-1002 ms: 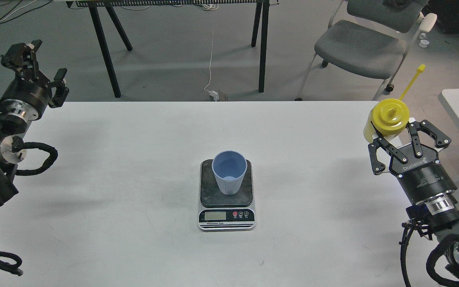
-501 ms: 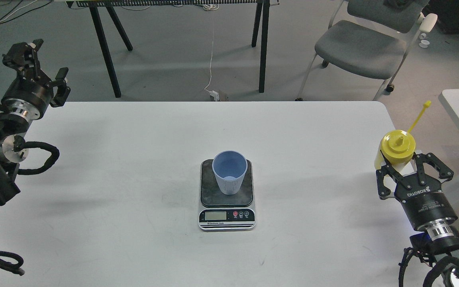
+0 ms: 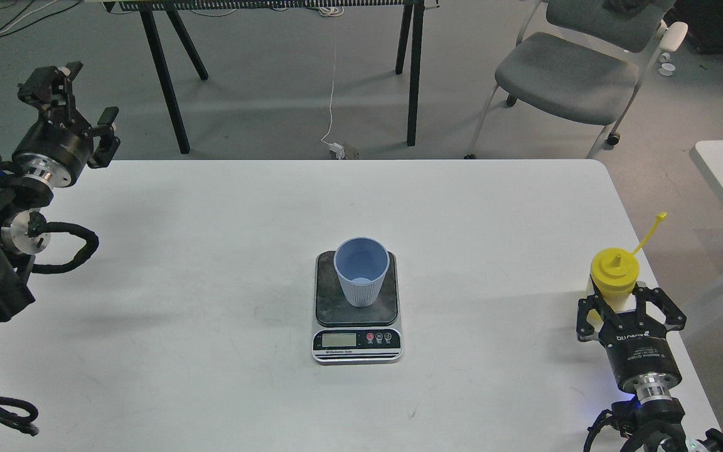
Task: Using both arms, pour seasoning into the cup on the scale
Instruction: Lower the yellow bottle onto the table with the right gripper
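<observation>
**Mia:** White table (image 3: 211,282) fills most of the view, with grey floor behind it. What is closest to us?

**Ben:** Near the bottom right corner, the right gripper (image 3: 630,307) sits low at the table's edge. Its fingers are wrapped around the yellow seasoning bottle (image 3: 614,276), one on each side of the upper body. The bottle stands up straight, nozzle on top, and its thin cap stick (image 3: 650,232) pokes up and to the right.

**Mia:** Will the bottle be hard to hold?

**Ben:** I think it is light and squishy. Squeeze too hard and stuff may squirt out early. It looks smooth, so it could slip when tipped. A hold around the middle of the round body seems best, away from the nozzle.

**Mia:** And next, a bit farther?

**Ben:** In the middle of the table is the scale (image 3: 356,342), screen and red buttons facing us. The blue cup (image 3: 361,276) stands upright on its dark plate. It looks empty. The bottle is well apart from it, off to the right.

**Mia:** How would the cup behave?

**Ben:** It looks thin and light, so a bump could knock it over. Better not to touch it.

**Mia:** Farthest?

**Ben:** The left gripper (image 3: 76,94) is raised at the far left edge, fingers spread, holding nothing. Behind are black table legs (image 3: 164,81) and a grey chair (image 3: 562,75).
</observation>
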{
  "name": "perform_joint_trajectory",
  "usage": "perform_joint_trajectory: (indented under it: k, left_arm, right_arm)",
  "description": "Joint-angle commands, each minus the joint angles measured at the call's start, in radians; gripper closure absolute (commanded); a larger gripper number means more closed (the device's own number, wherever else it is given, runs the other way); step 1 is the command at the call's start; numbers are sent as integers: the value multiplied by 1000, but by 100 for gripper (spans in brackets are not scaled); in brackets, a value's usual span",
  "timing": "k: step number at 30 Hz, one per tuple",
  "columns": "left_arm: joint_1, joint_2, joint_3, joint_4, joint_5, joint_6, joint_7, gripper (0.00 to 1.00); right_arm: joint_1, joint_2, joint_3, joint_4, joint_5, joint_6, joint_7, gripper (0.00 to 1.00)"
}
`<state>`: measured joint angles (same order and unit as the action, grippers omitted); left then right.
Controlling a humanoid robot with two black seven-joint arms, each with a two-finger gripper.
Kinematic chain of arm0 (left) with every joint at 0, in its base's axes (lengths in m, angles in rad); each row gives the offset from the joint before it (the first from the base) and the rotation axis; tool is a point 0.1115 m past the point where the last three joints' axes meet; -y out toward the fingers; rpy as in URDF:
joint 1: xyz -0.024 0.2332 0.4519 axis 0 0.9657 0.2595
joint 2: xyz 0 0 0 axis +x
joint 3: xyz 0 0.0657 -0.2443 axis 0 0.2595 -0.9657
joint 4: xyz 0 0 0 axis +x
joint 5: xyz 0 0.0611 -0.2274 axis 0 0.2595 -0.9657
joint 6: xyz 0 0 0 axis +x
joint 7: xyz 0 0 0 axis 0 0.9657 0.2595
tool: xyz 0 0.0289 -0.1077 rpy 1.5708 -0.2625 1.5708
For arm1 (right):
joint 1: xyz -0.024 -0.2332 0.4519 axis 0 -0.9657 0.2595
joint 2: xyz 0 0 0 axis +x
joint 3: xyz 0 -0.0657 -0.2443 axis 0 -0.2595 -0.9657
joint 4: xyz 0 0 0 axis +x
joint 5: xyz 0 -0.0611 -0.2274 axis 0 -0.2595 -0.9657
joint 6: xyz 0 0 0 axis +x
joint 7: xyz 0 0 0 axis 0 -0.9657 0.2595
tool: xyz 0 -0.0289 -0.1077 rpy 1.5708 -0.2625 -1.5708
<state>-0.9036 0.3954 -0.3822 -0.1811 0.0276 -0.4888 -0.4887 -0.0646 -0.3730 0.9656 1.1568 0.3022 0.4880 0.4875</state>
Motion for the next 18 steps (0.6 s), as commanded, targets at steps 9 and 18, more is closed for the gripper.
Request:
perform_joint_trajectory:
  k: [9,18]
  left_arm:
    - [0,3,0,0,0,0,0,13]
    - [0,10,2,0,0,0,0,13]
  right_arm:
    - [74,72,7,17,2,1,1,85]
    - [106,166,10,1,0,1,1,84]
